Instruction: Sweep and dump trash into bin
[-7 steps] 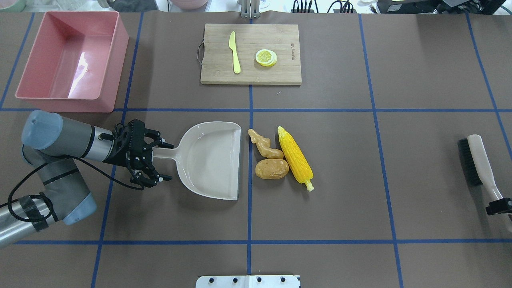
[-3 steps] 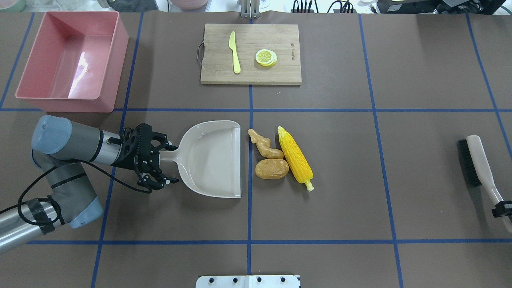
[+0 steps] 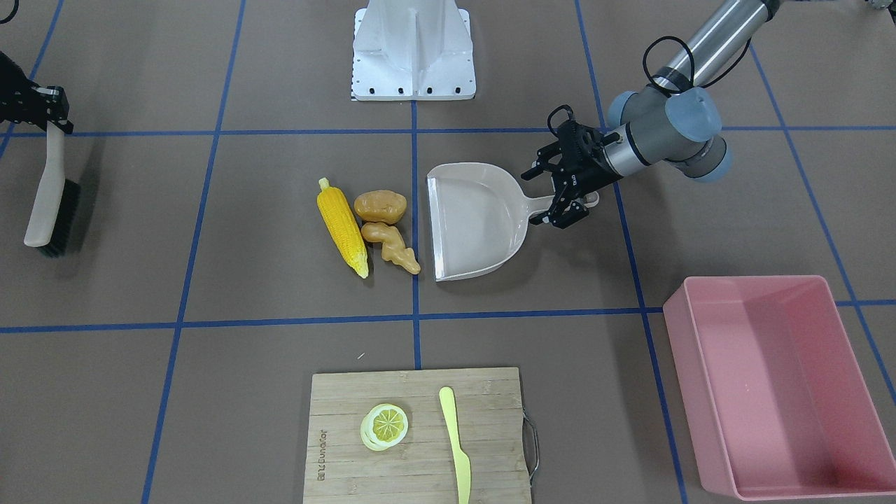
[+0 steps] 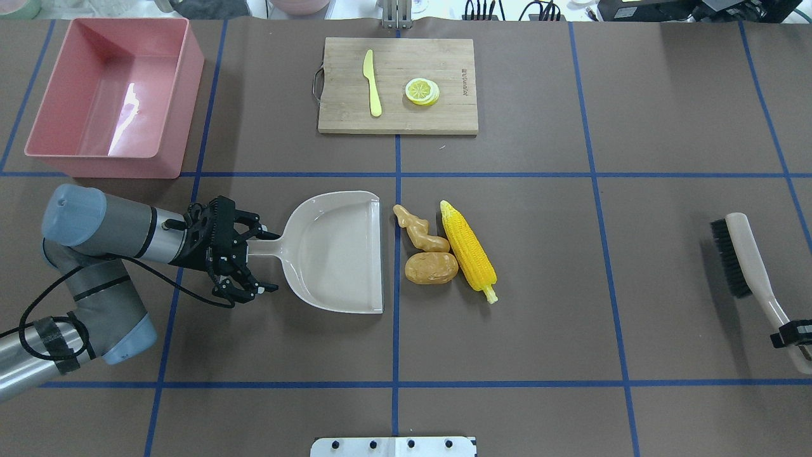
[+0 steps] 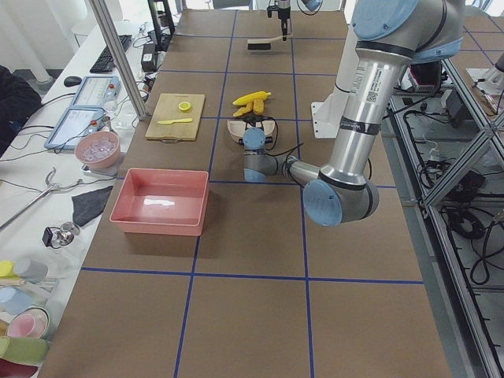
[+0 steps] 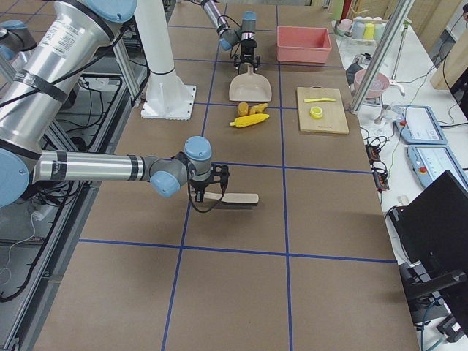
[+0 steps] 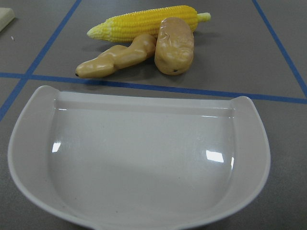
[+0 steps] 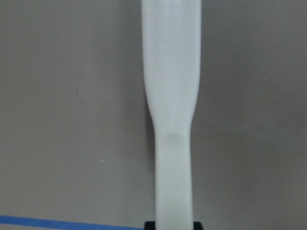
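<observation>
**Dustpan lined up on the trash, brush held off to the right**

The left gripper (image 4: 265, 259) sits at the handle of the beige dustpan (image 4: 336, 254), its fingers spread wide. The handle runs between them, nearer the upper finger in the overhead view, and the lower finger stands apart from it. The pan lies flat on the table (image 4: 571, 317) with its straight open mouth turned toward the trash.

The trash is bunched together just past that mouth, across a blue tape line. The knobbly ginger root (image 4: 419, 228) is nearest the pan, and one end of it touches the oval potato (image 4: 431, 268). The yellow corn cob (image 4: 468, 251) lies along their far side.

The pink bin (image 4: 184, 114) stands at the table's far left corner, well apart from the trash and beyond the left arm.

The right gripper (image 4: 792, 332) is pinched partway along the handle of a hand brush (image 4: 745, 260), which is near the table's right edge with its black bristles facing the trash.

At the far middle of the table, a wooden cutting board (image 4: 444, 63) carries a yellow knife (image 4: 372, 82) and a lemon slice (image 4: 422, 91).
</observation>
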`<state>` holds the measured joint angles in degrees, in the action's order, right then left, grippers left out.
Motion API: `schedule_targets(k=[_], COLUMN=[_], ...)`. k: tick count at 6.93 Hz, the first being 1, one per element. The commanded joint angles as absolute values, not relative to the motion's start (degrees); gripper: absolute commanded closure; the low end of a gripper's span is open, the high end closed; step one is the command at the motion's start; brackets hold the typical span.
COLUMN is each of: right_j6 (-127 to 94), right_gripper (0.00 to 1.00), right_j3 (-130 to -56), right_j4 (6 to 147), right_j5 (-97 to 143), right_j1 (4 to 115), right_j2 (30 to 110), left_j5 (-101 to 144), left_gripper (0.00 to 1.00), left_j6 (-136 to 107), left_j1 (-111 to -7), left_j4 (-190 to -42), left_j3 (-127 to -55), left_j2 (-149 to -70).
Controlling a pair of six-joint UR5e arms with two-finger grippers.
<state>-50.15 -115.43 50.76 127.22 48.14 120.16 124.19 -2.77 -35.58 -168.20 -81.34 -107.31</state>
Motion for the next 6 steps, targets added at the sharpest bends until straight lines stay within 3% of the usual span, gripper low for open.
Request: schedule_targets(k=[1,4,6], right_j6=[-52.9,-65.4,-67.9], right_gripper=[1.00,1.00,1.00], right_j3=[-121.0,-121.8,-121.7], right_j4=[60.8,69.6,85.0], right_j5=[127.6,125.5,122.6], right_j1=[47.4,38.7,34.2], right_j2=[115.1,102.3,87.6], left_j5=[124.1,124.0,123.8], left_gripper=[0.02,0.02,0.02], left_j6=[-3.2,-7.4,-7.2], left_j1=[-35.9,-35.9,-35.8], left_j4=[-167.4,-167.3,-165.5], left_j3=[-82.1,-83.0,-82.7], left_j2=[-106.7,-107.0,-107.4])
